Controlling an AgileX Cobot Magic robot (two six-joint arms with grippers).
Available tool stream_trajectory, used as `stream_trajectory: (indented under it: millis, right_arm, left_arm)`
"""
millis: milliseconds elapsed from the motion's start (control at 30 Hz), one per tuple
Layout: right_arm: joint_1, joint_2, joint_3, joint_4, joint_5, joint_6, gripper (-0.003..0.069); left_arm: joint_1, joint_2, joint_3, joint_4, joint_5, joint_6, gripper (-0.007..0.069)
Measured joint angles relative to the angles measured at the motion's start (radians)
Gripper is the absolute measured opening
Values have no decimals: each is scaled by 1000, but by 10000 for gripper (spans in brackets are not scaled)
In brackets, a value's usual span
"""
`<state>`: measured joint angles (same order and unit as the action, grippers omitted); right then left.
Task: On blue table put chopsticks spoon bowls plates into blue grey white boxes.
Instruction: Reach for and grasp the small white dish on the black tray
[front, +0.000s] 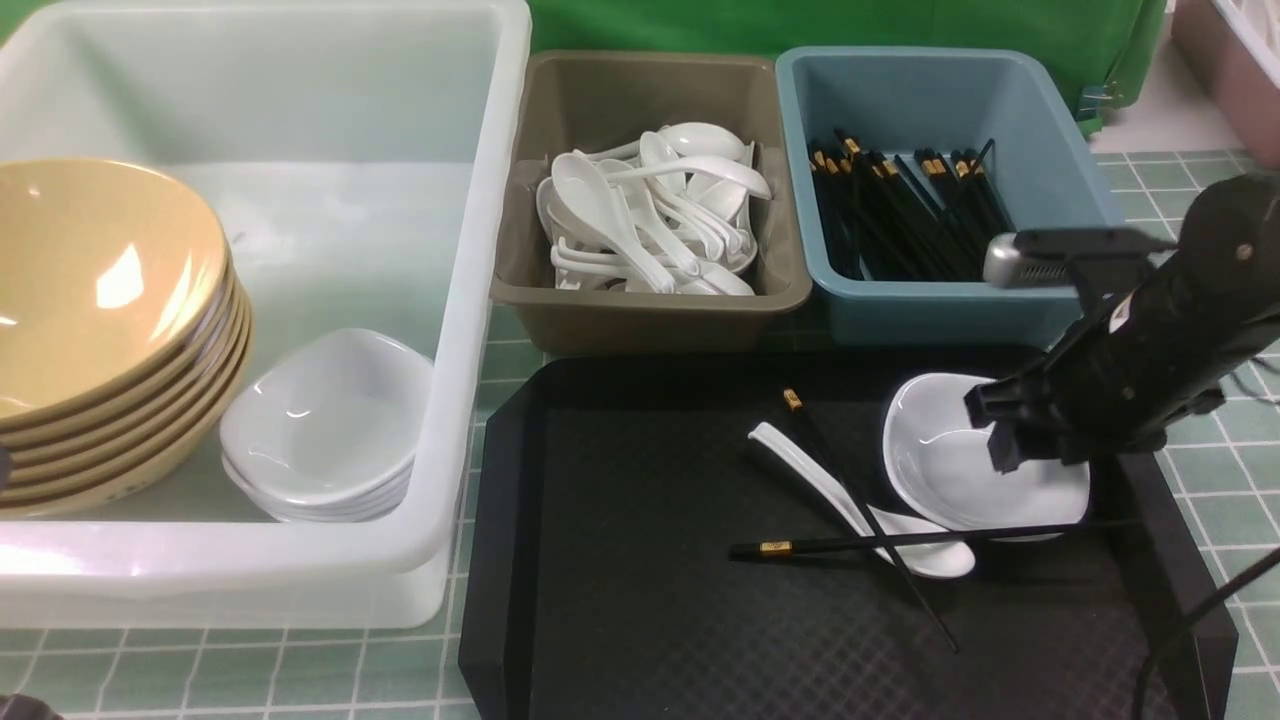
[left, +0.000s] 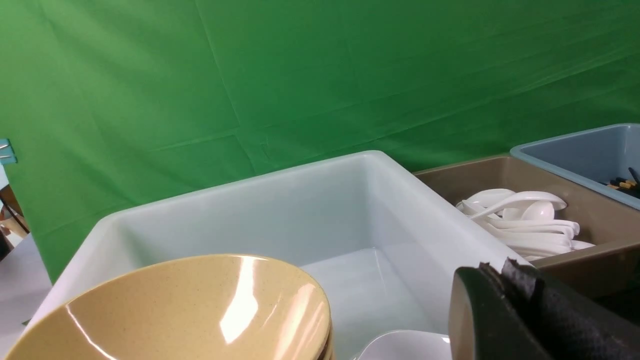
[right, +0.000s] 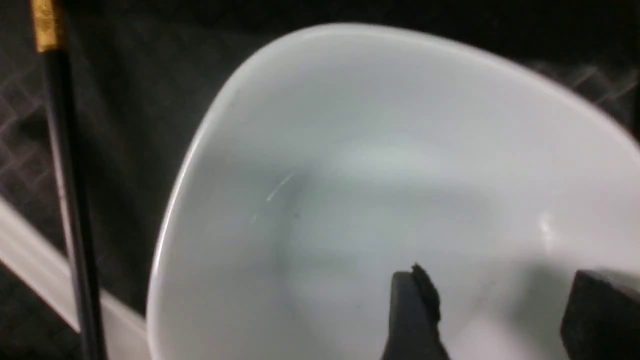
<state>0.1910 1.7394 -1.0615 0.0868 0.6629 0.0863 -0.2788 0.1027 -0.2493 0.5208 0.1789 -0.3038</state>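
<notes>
On the black tray (front: 650, 600) lie a white plate (front: 950, 480), a white spoon (front: 830, 490) and two crossed black chopsticks (front: 860, 541). My right gripper (front: 1040, 445) hangs open just over that plate (right: 375, 175); its fingertips (right: 415, 290) stand wide apart with nothing between them. The white box (front: 480, 300) holds stacked tan bowls (front: 100, 270) and stacked plates (front: 320, 420). Spoons (front: 650, 220) fill the grey box (front: 650, 310), and chopsticks (front: 900, 220) lie in the blue box (front: 940, 310). My left gripper (left: 495, 272) is shut and empty beside the white box (left: 310, 200).
The white box stands to the left of the black tray, and the other two boxes behind it, on the blue table (front: 250, 670). A pink crate (front: 1230, 70) sits at the far right corner. A green cloth (left: 300, 75) hangs behind everything.
</notes>
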Motion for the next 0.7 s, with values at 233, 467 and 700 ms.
stream_trajectory:
  millis: [233,467,700]
  right_arm:
    - [0,25,-3,14,10,2,445]
    - [0,-58,-28,-17,8,-36,445]
    - [-6,-33,-40,-87,-55,-31,446]
  left_arm:
    - [0,0,1,2,-5,-2,5]
    - [0,0,3,3,-5,0,5]
    - [0,0,5,3,-3,0,5]
